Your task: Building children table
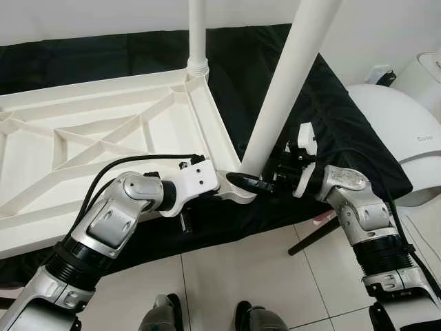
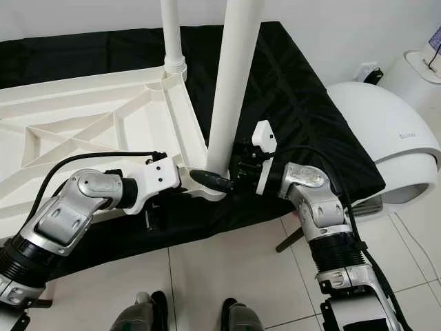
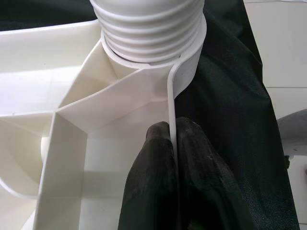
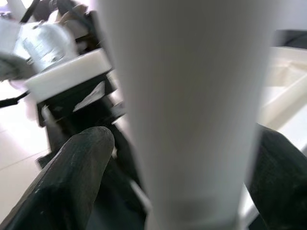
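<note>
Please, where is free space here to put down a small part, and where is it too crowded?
Free: black cloth between near leg and white dome; floor tiles between both arms. Crowded: tabletop corner, where left gripper and right gripper meet.

My arms are silver with black ribbed joints, black cables looped along them, white wrist blocks, and long black fingers (image 3: 158, 182).
</note>
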Tool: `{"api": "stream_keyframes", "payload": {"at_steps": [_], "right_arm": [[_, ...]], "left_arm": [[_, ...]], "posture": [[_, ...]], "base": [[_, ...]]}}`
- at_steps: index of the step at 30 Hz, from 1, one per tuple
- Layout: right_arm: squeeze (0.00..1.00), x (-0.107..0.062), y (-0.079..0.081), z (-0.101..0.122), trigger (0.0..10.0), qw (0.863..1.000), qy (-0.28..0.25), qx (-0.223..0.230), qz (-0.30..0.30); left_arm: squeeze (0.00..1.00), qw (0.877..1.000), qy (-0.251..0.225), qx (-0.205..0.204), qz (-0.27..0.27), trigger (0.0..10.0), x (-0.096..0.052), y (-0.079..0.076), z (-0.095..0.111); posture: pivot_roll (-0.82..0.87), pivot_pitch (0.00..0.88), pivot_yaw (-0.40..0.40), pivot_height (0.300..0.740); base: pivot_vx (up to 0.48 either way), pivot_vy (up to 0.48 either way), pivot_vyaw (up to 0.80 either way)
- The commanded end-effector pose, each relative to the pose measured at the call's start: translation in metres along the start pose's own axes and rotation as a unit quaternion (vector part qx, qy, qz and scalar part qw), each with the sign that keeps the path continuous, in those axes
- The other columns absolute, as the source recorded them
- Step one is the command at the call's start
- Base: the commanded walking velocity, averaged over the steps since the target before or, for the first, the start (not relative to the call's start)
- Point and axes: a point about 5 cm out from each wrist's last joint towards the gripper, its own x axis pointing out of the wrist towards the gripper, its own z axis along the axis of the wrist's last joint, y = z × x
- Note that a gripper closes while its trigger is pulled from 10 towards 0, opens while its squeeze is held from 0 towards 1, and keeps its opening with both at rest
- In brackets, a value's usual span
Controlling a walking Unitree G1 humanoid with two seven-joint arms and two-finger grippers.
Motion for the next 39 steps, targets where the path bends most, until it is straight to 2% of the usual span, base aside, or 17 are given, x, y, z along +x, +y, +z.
{"api": "stream_keyframes", "payload": {"at_steps": [1,2,3,4,5,9,10,24,25,26,27,39], "right_arm": [[0.00,0.001,0.002,-0.003,9.4,1.000,0.010,-0.004,0.018],[0.00,0.001,0.001,-0.003,9.4,1.000,0.009,-0.004,0.020],[0.00,0.001,0.001,-0.004,8.7,1.000,0.010,-0.003,0.022],[0.00,0.001,0.001,-0.004,8.7,1.000,0.010,-0.003,0.022],[0.00,0.000,0.000,-0.005,2.6,1.000,0.013,-0.001,0.024],[0.00,-0.002,-0.002,-0.007,2.6,1.000,0.015,0.000,0.027],[0.00,-0.002,-0.003,-0.007,0.0,1.000,0.014,-0.001,0.025],[0.00,-0.004,-0.004,-0.007,0.0,1.000,0.011,-0.007,0.022],[0.00,-0.004,-0.003,-0.007,2.0,1.000,0.009,-0.007,0.020],[0.00,-0.003,-0.002,-0.007,2.0,1.000,0.007,-0.007,0.019],[0.00,-0.003,0.000,-0.006,10.0,1.000,0.003,-0.006,0.014],[0.00,0.002,0.010,-0.001,10.0,0.998,-0.035,0.007,-0.060]], "left_arm": [[0.00,0.999,0.030,-0.022,0.001,10.0,0.006,-0.008,-0.016],[0.00,0.999,0.030,-0.022,0.001,10.0,0.006,-0.008,-0.016],[0.00,0.999,0.030,-0.021,0.000,10.0,0.006,-0.009,-0.016],[0.00,0.999,0.030,-0.021,0.000,10.0,0.006,-0.009,-0.016],[0.00,0.999,0.030,-0.021,-0.001,10.0,0.007,-0.009,-0.016],[0.00,0.999,0.030,-0.021,-0.001,10.0,0.007,-0.009,-0.016],[0.00,0.999,0.030,-0.019,-0.003,10.0,0.007,-0.010,-0.016],[0.00,0.999,0.032,-0.016,-0.006,10.0,0.007,-0.010,-0.016],[0.00,0.999,0.032,-0.016,-0.005,10.0,0.007,-0.010,-0.016],[0.00,0.999,0.032,-0.016,-0.005,10.0,0.007,-0.010,-0.016],[0.00,0.999,0.032,-0.016,-0.005,10.0,0.007,-0.010,-0.016],[0.00,0.999,0.033,-0.020,-0.002,10.0,0.005,-0.009,-0.017]], "posture": [[-0.01,0.201,-0.017,0.740],[-0.01,0.201,-0.017,0.740],[-0.01,0.197,-0.017,0.740],[-0.01,0.197,-0.017,0.740],[-0.01,0.195,-0.017,0.740],[-0.01,0.195,-0.017,0.740],[-0.01,0.188,-0.016,0.740],[-0.02,0.185,-0.014,0.740],[-0.02,0.189,-0.013,0.740],[-0.02,0.189,-0.013,0.740],[-0.02,0.189,-0.014,0.740],[-0.02,0.218,-0.016,0.740]], "base": [[0.000,0.000,0.00],[0.000,0.000,0.00],[0.000,0.000,0.00],[0.000,0.000,0.00],[0.000,0.000,0.00],[0.000,0.000,0.00],[0.000,0.000,0.00],[0.000,0.000,0.00],[0.000,0.000,0.00],[0.000,0.000,0.00],[0.000,0.000,0.00],[0.000,0.000,0.00]]}}
